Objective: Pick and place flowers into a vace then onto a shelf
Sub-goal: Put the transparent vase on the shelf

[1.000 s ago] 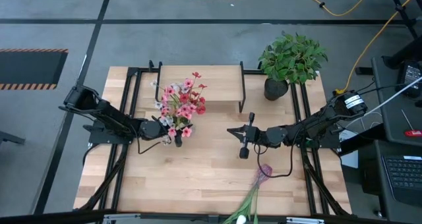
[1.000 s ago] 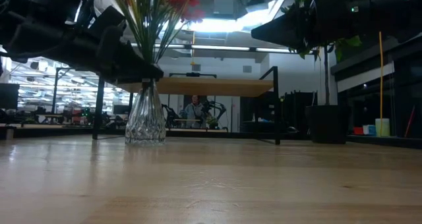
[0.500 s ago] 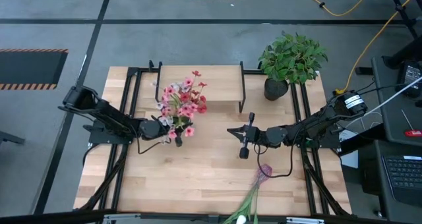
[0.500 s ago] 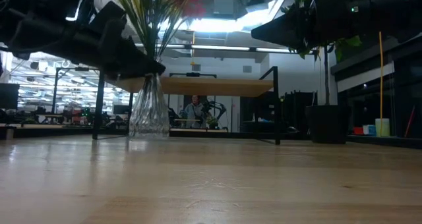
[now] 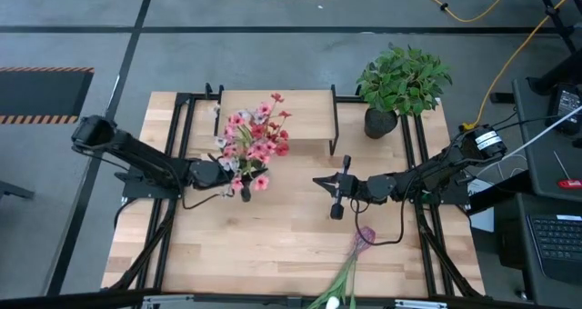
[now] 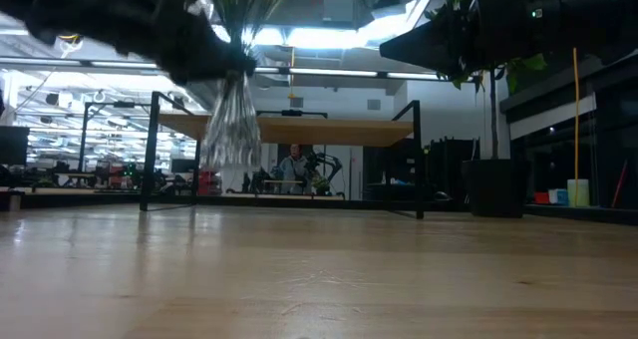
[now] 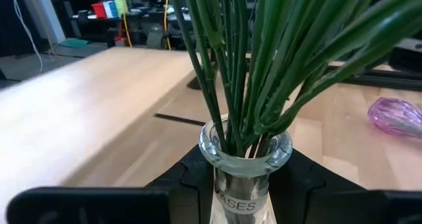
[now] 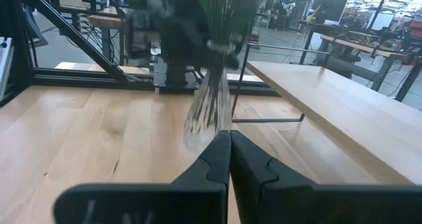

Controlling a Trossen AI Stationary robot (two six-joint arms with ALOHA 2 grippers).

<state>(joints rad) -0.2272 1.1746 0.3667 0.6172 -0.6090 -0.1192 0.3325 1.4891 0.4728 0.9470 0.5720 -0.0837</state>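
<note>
A clear glass vase (image 6: 231, 120) full of flowers (image 5: 255, 136), green stems with pink and red blooms, hangs above the table in front of the shelf (image 5: 300, 118). My left gripper (image 5: 238, 184) is shut on the vase, whose rim (image 7: 245, 148) shows in the left wrist view with the stems rising out of it. At mid table my right gripper (image 5: 320, 182) hovers shut and empty, pointing toward the vase (image 8: 210, 112). More flowers (image 5: 355, 264), with a purple glass vase, lie on the table near its front edge. My left gripper pinches the vase's narrow neck (image 7: 241, 188), just under the rim, between its two fingers (image 7: 188, 181). The fingers come in about level from the table's left side. The vase hangs roughly upright, its base (image 6: 229, 162) clear of the tabletop.
A bushy green plant in a black pot (image 5: 400, 82) stands at the far right, beside the shelf's right end. The shelf's black frame legs (image 6: 419, 160) stand on the table behind the vase. Bare tabletop (image 5: 273, 245) lies between the grippers and the near edge.
My left gripper has risen with the vase. The vase stood on the table a second ago, was just off it half a second ago, and now hangs well clear. The flowers have gone up with it.
</note>
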